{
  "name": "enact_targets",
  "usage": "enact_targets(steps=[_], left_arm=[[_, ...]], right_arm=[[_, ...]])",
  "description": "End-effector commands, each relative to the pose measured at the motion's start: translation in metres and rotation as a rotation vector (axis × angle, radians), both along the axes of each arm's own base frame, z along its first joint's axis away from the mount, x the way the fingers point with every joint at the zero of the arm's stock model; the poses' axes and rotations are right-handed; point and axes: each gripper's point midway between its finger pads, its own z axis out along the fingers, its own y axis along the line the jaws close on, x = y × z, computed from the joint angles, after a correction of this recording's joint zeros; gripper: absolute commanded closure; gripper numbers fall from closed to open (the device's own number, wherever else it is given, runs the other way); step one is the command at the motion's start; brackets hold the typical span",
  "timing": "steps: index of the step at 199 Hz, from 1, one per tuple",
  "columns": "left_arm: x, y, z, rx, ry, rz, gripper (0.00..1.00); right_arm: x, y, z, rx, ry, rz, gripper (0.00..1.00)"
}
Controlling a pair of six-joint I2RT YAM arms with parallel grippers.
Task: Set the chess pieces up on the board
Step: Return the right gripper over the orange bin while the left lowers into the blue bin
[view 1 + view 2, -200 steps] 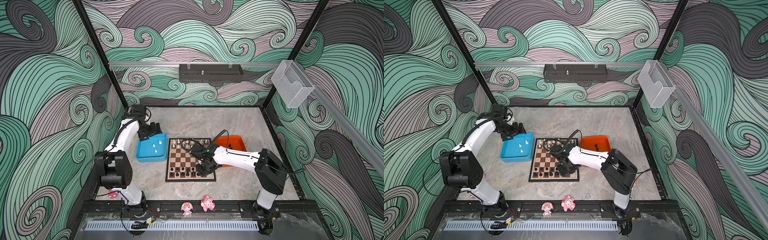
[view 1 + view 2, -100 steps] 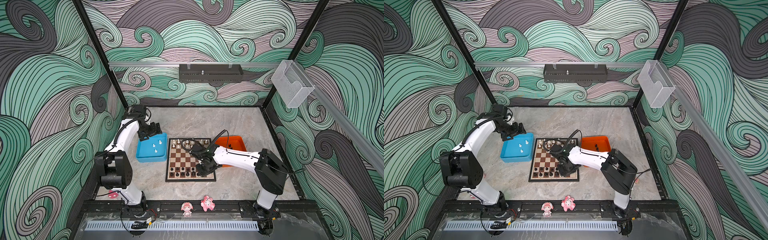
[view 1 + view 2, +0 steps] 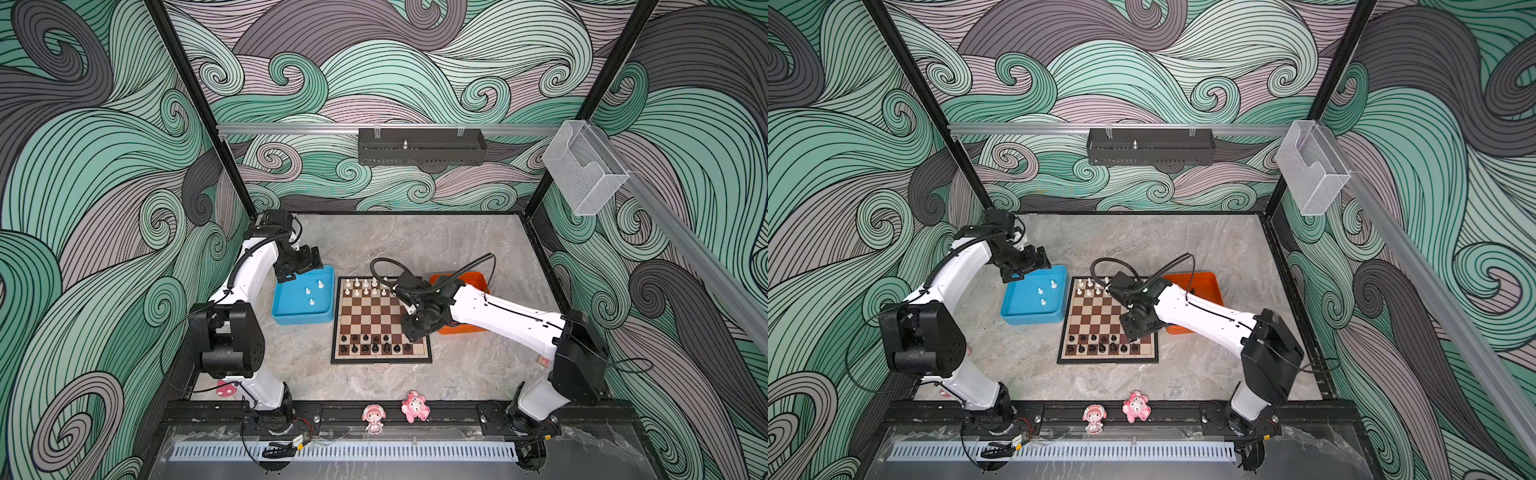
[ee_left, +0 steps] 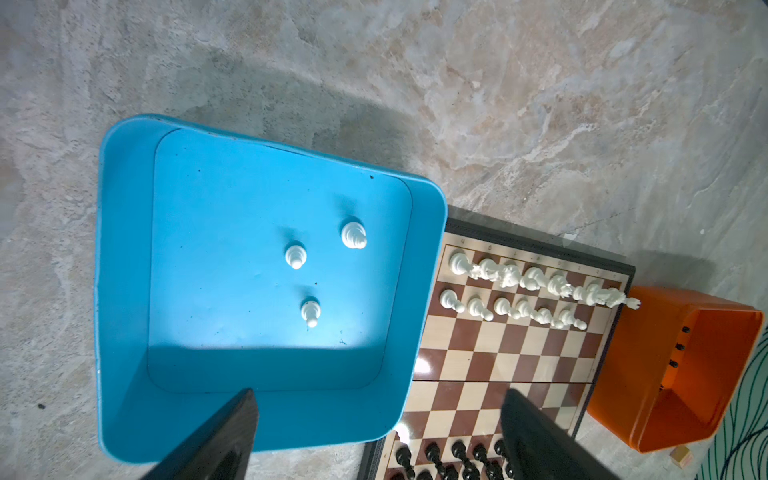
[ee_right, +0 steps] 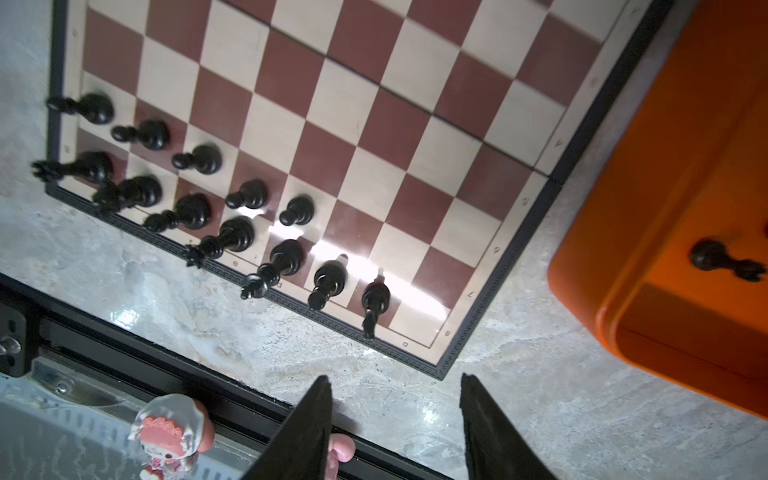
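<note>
The board (image 3: pixel 370 316) lies mid-table, with white chess pieces (image 3: pixel 365 286) on its two far rows and black chess pieces (image 3: pixel 374 345) on its two near rows. Three white pieces (image 4: pixel 296 255) stand in the blue tray (image 3: pixel 301 320) left of it. Several black pieces lie in the orange tray (image 3: pixel 465 330) on the right. My left gripper (image 4: pixel 379 392) hangs open and empty over the blue tray's far left corner. Over the board's near right corner, above the black rows, my right gripper (image 5: pixel 395 377) is open with nothing between its fingers.
Two pink figurines (image 3: pixel 373 417) (image 3: pixel 414 406) stand on the black front rail. A small pink object (image 3: pixel 226 388) lies by the left arm's base. The right arm stretches over the orange tray. A small wooden block (image 4: pixel 681 457) lies beside that tray.
My right gripper's jaws have opened from nearly shut while the arm stayed over the board's near right part. The left arm has not moved.
</note>
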Motion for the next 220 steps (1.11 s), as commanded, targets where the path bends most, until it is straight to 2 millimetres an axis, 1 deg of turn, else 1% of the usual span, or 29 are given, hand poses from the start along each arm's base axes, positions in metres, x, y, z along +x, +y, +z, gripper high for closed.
enact_targets(steps=[1,8,13,15,18,44,58,72,89,115,175,220], left_arm=[[-0.008,0.011,-0.012,0.038,0.073,0.046,0.06],[-0.009,0.012,-0.015,0.041,0.082,0.049,0.06],[-0.009,0.013,-0.017,0.044,0.089,0.051,0.06],[-0.009,0.013,-0.018,0.044,0.091,0.051,0.06],[-0.01,0.013,-0.02,0.046,0.094,0.052,0.06],[-0.007,0.017,-0.028,0.076,0.103,0.042,0.07],[-0.003,0.02,-0.032,0.096,0.102,0.034,0.09],[0.0,0.024,-0.037,0.119,0.105,0.033,0.1],[0.004,0.025,-0.044,0.128,0.112,0.036,0.15],[0.012,0.022,-0.055,0.13,0.113,0.032,0.2],[0.03,0.007,-0.08,0.186,0.139,-0.028,0.31],[0.04,-0.001,-0.092,0.205,0.155,-0.06,0.38]], right_arm=[[0.025,-0.025,0.027,-0.004,-0.081,-0.03,0.32],[0.033,-0.031,0.033,0.007,-0.095,-0.048,0.2],[0.039,-0.036,0.037,0.014,-0.104,-0.062,0.06],[0.041,-0.038,0.038,0.015,-0.107,-0.068,0.02],[0.044,-0.041,0.04,0.019,-0.11,-0.079,0.01],[0.065,-0.063,0.046,0.039,-0.113,-0.146,0.01],[0.072,-0.07,0.047,0.042,-0.116,-0.161,0.01],[0.077,-0.076,0.043,0.041,-0.107,-0.175,0.01],[0.079,-0.079,0.037,0.05,-0.081,-0.185,0.01],[0.085,-0.085,0.03,0.052,-0.06,-0.203,0.02],[0.097,-0.1,0.023,0.065,-0.04,-0.235,0.05],[0.1,-0.108,0.019,0.064,-0.023,-0.251,0.05]])
